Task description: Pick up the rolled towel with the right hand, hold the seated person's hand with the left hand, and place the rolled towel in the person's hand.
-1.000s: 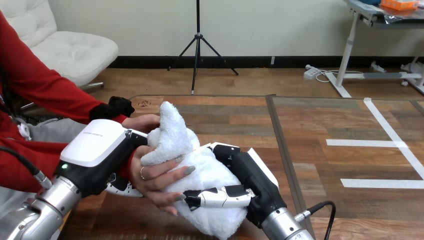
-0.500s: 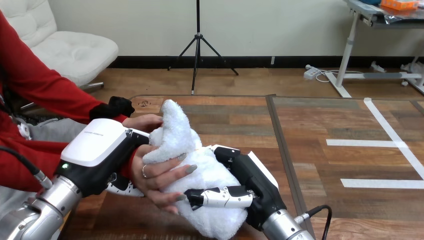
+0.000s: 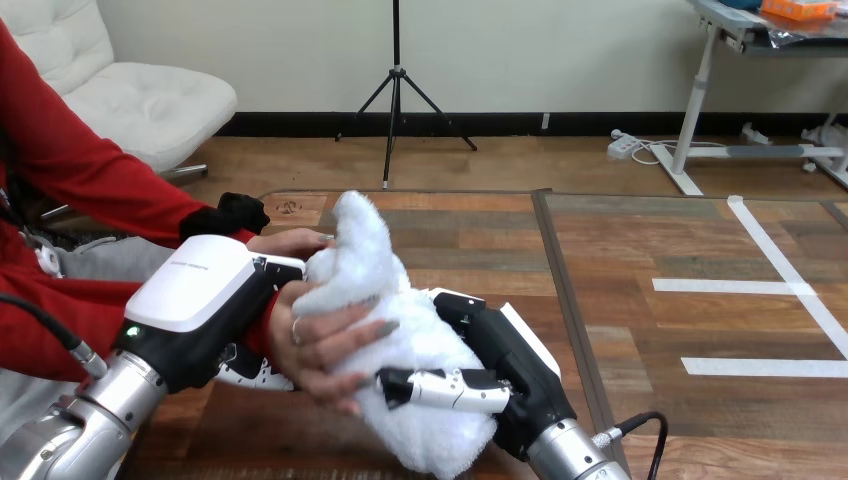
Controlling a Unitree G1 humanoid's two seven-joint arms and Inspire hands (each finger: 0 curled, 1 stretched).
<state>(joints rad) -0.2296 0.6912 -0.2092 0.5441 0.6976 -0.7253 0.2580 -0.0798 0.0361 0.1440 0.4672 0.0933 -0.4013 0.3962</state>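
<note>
The white rolled towel (image 3: 400, 320) stands tilted over the wooden table (image 3: 470, 240), its top end pointing up and away. My right hand (image 3: 495, 365) grips its lower part from the right, fingers (image 3: 440, 388) curled round it. The person's hand (image 3: 320, 345) lies against the towel's left side with fingers curled over it. My left hand (image 3: 200, 300) is wrapped round that hand's wrist, its fingers (image 3: 250, 375) showing underneath. The person's other hand (image 3: 285, 243) touches the towel's upper end from behind.
Bare table top stretches beyond the towel toward the far edge (image 3: 420, 192). The table's right edge (image 3: 565, 300) runs close to my right hand. The person's red-sleeved arm (image 3: 90, 180) comes in from the left.
The towel has tipped a little to the right and risen slightly in the person's hand, whose fingers have closed further over it. My right hand has shifted slightly up.
</note>
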